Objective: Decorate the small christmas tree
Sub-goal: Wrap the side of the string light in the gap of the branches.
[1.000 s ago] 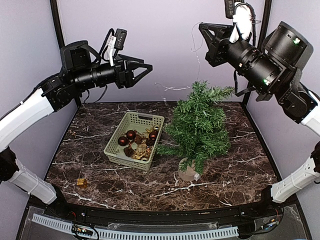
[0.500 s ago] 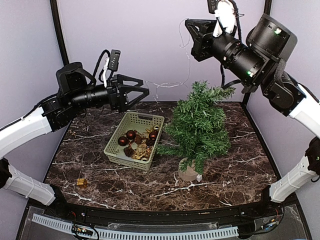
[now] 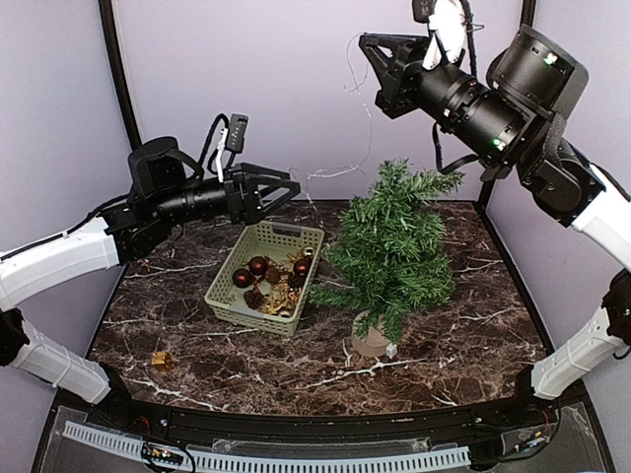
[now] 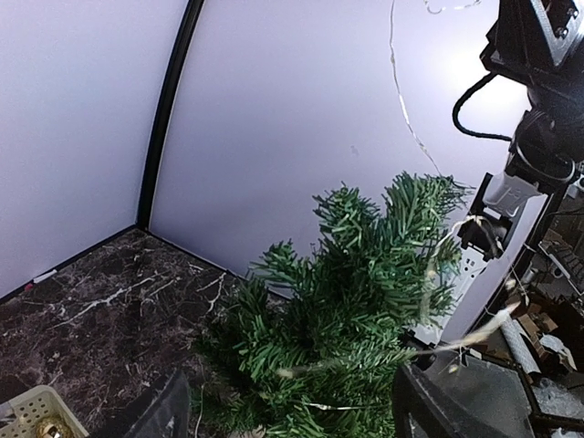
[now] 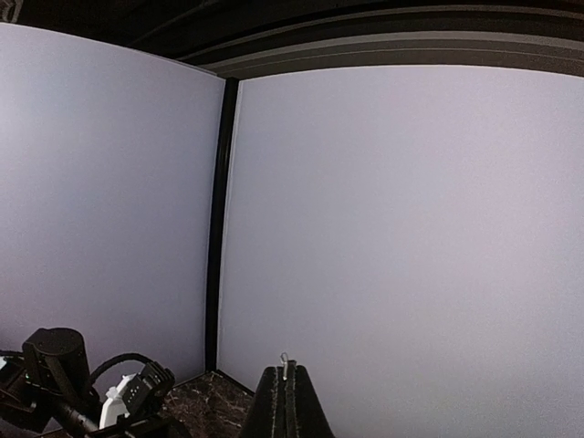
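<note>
My left tool (image 3: pixel 288 193) hovers with its fingers spread wide and nothing between them, above the far end of a pale green basket (image 3: pixel 226 264). My right tool (image 3: pixel 367 46) is raised high near the back wall. Its fingers are pressed together on what looks like a thin wire strand (image 3: pixel 346 71), which trails down towards the small christmas tree (image 3: pixel 394 251). The tree stands upright on the dark marble counter (image 3: pixel 463 345), just right of the basket. Dark red baubles (image 3: pixel 258 265) lie in the basket.
</note>
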